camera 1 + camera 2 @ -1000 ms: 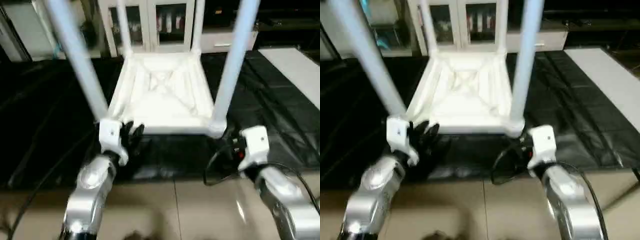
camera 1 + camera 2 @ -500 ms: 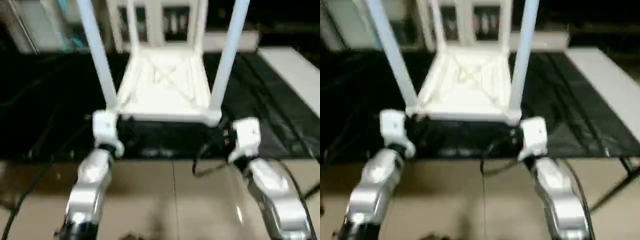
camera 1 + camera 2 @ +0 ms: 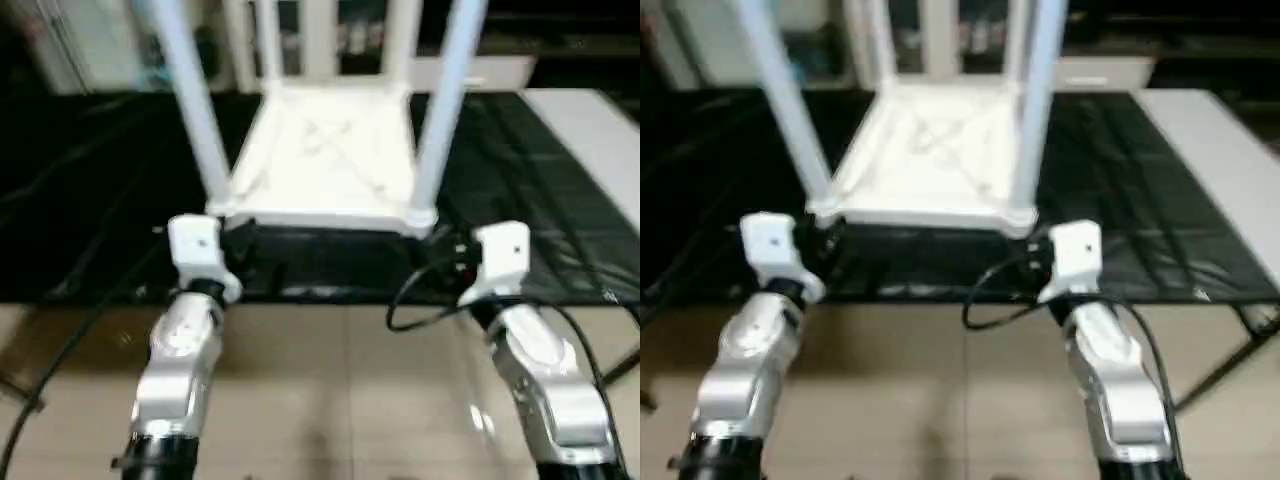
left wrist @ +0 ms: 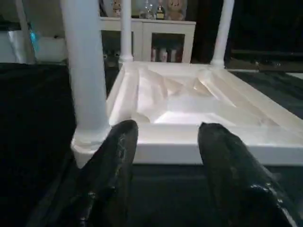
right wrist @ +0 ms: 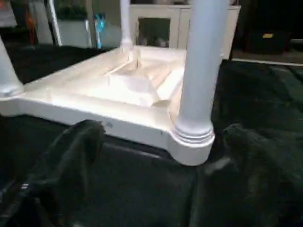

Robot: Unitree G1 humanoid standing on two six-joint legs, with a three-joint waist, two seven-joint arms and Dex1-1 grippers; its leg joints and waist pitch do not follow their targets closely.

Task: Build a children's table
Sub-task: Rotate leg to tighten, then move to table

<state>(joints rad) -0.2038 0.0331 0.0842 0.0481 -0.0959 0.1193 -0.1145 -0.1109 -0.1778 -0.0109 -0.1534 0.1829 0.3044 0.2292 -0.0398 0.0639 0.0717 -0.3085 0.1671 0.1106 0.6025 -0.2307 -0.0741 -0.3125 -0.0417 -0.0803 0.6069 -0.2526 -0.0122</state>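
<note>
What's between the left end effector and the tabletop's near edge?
Only bare black table cover: in the left wrist view the left end effector is open just short of the tabletop, nothing between them.

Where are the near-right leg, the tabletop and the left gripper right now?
near-right leg (image 5: pixel 201 71), right wrist view, on the middle of the tube above its socket.
tabletop (image 3: pixel 330 165), left eye view, on the ribbed underside facing up.
left gripper (image 4: pixel 165 137), left wrist view, midway between its two black fingertips, which stand apart.

Dim room, soft blur across both head views — white tabletop (image 3: pixel 330 165) glows bright against the dark desk (image 3: pixel 90 200), faint glare on floor (image 3: pixel 350 400).
</note>
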